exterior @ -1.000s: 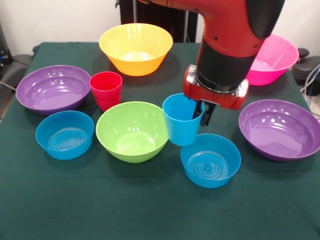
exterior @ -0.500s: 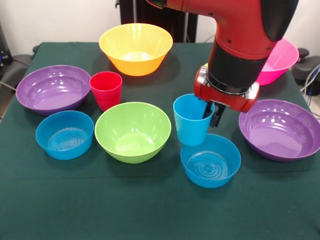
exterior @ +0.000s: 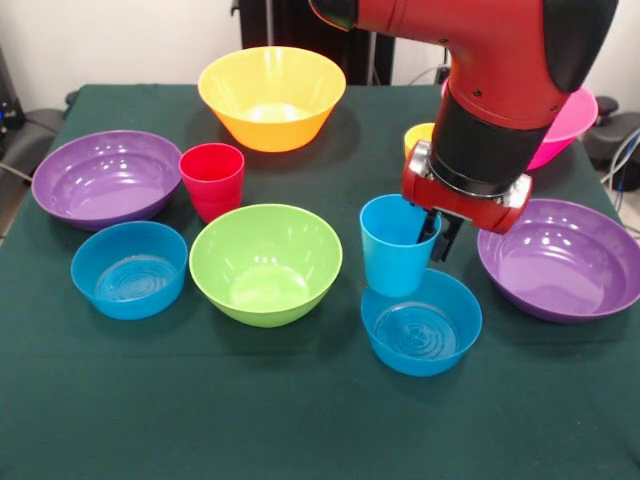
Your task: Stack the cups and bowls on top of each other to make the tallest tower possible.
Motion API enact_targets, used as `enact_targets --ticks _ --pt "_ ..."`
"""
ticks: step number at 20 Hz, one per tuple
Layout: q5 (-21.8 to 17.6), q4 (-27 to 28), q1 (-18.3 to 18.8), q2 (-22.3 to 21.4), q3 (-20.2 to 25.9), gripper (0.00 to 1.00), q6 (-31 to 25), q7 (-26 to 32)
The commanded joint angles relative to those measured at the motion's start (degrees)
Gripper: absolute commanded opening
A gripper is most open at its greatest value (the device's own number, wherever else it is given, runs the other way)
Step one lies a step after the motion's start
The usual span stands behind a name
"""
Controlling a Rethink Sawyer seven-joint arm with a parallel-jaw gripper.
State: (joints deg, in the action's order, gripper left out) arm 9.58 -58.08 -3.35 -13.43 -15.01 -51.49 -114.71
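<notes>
Green-clothed table (exterior: 300, 420) with seven bowls, three cups, gripper (exterior: 432, 235) clamped on blue cup (exterior: 397, 245).

Dk green cloth on table (exterior: 300, 420); white wall (exterior: 100, 40) behind, black stand (exterior: 300, 25) by it.

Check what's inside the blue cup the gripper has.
One gripper finger reaches inside the blue cup, over its rim. The cup's bottom is hidden by its own wall, so any contents can't be seen.
</notes>
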Motion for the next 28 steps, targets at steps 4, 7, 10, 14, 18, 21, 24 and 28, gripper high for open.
enact_targets --ticks 4,7,10,14,18,21,24,28 --pt "-0.07 3.72 -0.59 3.21 3.21 0.00 1.62 -8.92" --pt "0.08 4.83 -0.84 4.22 2.97 0.00 2.01 -9.71" --pt "0.19 4.70 -1.22 4.64 2.80 0.00 3.24 -10.61" --pt "0.07 4.27 -1.43 4.61 2.72 0.00 4.18 -10.57" --pt "0.26 4.45 -1.46 4.52 2.77 0.00 4.12 -10.49" --pt "0.64 5.08 -1.23 4.58 3.06 0.00 3.28 -10.18" --pt "1.00 5.53 -1.04 4.60 3.11 0.00 2.61 -10.28" --pt "1.05 4.68 -1.16 4.46 2.96 0.00 3.66 -10.46"
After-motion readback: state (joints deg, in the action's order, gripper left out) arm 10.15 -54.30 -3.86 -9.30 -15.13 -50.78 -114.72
